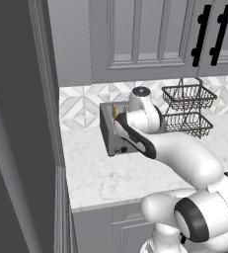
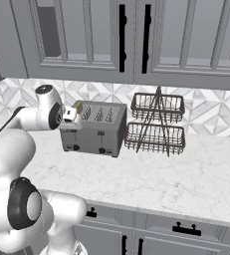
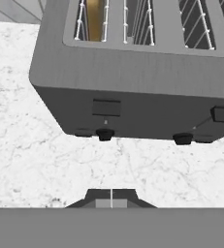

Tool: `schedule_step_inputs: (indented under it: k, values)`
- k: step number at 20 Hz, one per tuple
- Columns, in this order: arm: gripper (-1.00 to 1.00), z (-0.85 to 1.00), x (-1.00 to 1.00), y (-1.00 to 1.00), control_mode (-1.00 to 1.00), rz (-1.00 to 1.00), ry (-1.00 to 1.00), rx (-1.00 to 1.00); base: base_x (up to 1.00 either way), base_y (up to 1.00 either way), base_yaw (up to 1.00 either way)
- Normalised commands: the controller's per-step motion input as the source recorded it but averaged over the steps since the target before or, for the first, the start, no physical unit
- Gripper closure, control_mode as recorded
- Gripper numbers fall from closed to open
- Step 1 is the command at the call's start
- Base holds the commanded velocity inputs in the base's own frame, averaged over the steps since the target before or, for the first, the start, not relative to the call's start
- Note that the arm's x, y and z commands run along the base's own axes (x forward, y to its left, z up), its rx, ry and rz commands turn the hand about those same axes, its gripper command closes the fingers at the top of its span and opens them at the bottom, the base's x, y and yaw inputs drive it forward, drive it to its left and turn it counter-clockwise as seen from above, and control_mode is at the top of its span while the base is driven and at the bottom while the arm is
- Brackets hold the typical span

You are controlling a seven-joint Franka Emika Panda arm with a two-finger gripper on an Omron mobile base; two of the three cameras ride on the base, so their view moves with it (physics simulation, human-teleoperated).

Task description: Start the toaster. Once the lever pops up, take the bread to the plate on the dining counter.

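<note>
The jaws are closed on nothing just before the boxy grey metal toaster (image 3: 133, 92); the golden-crusted bread slice (image 3: 95, 19) sits in its end slot on the marble surface (image 2: 176, 174); carrying it away remains undone.

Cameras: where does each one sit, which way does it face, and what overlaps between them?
Left base view: behind the arm on its left, looking forward and down at the toaster on the worktop; the white arm rises from lower right.
Right base view: behind on the right, facing toaster and wire basket rack; arm at lower left.
Hand view: on the hand, facing the toaster's front face; shut fingers at bottom.
Shared: the toaster, with bread in an end slot.
</note>
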Motion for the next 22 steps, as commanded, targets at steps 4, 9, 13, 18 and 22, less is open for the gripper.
schedule_step_inputs:
  k: [4,9,13,18,22]
  values:
    - [1.0,-0.04,0.25,0.0,-1.0,-0.02,-0.02,0.0,0.0,0.0,0.0]
    - [1.0,-0.07,0.27,0.0,-1.0,-0.02,-0.01,0.0,0.0,0.0,0.0]
    - [1.0,-0.12,0.28,0.01,-1.0,-0.01,0.0,0.0,0.0,0.0,0.0]
    - [1.0,-0.12,0.28,0.04,-1.0,-0.02,0.0,0.0,0.0,0.0,0.0]
    - [1.0,-0.19,0.29,0.08,-1.0,-0.02,0.0,0.0,0.0,0.0,0.0]
